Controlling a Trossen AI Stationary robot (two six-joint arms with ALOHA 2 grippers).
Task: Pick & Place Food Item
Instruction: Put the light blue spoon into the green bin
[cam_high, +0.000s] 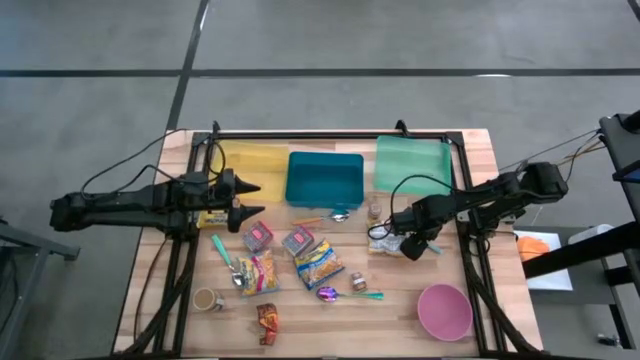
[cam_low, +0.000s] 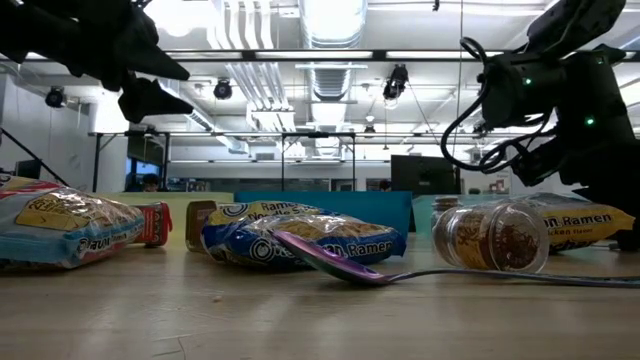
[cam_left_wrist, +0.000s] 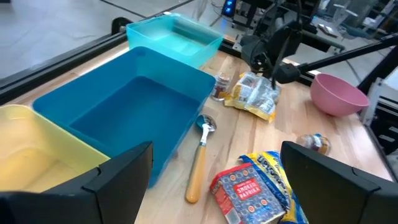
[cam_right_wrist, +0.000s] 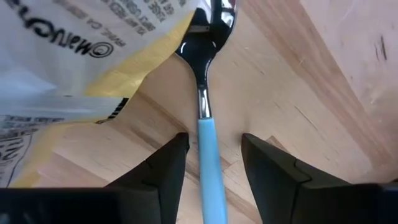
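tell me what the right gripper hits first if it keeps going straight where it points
Likely the blue-handled spoon lying between the right gripper fingers, then the bare table top under it; depth is unclear.

My left arm reaching in level, left gripper (cam_high: 250, 201) raised with fingers spread wide, my right arm bent down, right gripper (cam_right_wrist: 213, 163) lowered, fingers narrowly parted.

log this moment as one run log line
right gripper: straddling blue-handled spoon, beside ramen pack | left gripper: open, waiting above bins

Bare wood flanks the blue-handled spoon (cam_right_wrist: 207, 155); ramen packet (cam_right_wrist: 81, 68) crowds its bowl.
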